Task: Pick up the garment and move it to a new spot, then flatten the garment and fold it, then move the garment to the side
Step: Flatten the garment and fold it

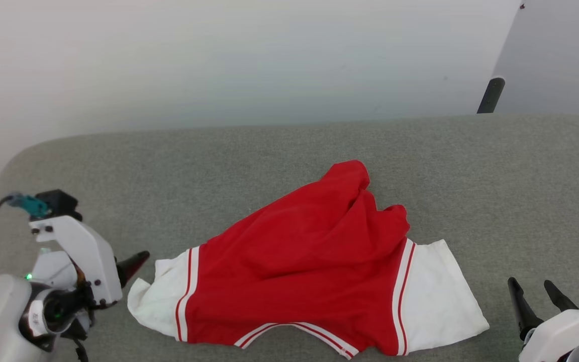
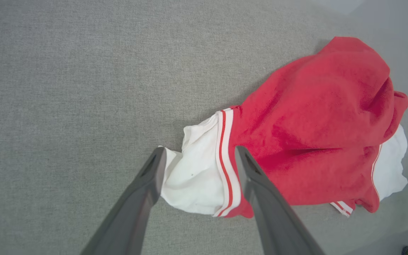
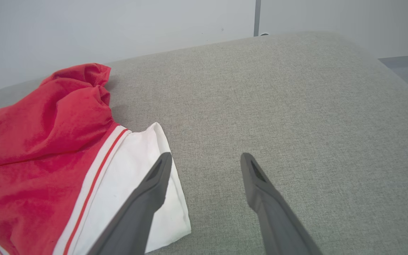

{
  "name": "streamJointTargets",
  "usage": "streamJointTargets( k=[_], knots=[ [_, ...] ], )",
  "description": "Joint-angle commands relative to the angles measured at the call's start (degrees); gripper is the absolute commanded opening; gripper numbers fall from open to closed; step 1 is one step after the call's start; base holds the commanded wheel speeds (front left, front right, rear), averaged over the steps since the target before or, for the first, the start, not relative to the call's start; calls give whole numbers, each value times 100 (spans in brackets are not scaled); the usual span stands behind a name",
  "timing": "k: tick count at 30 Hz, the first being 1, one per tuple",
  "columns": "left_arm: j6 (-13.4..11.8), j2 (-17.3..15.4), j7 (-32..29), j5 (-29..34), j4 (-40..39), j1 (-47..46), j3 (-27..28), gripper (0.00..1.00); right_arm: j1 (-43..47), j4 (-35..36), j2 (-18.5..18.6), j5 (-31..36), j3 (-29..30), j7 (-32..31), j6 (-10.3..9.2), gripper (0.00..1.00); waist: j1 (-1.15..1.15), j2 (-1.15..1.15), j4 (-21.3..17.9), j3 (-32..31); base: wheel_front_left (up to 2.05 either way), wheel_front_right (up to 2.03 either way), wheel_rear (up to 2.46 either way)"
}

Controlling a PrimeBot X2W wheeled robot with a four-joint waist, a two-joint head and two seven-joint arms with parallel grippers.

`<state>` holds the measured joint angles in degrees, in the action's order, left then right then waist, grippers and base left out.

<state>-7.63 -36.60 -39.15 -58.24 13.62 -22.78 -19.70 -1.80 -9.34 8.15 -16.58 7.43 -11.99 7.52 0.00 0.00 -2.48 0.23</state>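
The left gripper (image 2: 199,150), fingers spread, hung just over one white sleeve of the shirt (image 1: 299,251), crumpled on the grey pad (image 1: 118,166) with its long axis running sleeve to sleeve toward the open right gripper (image 3: 207,156) beside the other sleeve.

The scene is lit brightly and evenly by soft, diffuse light, and the wall (image 1: 118,60) is washed pale in the head view. Only faint, soft-edged shadows are cast beside the garment (image 1: 309,251) and within its folds. In the wrist views the fingers (image 2: 136,205) are rendered slightly soft, close to the lens.
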Motion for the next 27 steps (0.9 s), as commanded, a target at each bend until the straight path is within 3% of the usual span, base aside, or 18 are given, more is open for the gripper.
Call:
streamJointTargets(
  k=[1,16,27],
  knots=[
    [93,-20,-13,88,-5,-10,-73,100,51,46,4,-10,-5,-8,-6,100,0,0,-15,-26,0,0,0],
    [1090,30,-92,658,1198,-906,-800,100,-87,383,13,-15,-46,-72,-6,100,0,0,-422,466,0,0,0],
    [1276,44,-202,747,1839,-1175,-1019,100,-139,447,-40,46,23,-70,-6,100,0,0,-555,711,0,0,0]
  ],
)
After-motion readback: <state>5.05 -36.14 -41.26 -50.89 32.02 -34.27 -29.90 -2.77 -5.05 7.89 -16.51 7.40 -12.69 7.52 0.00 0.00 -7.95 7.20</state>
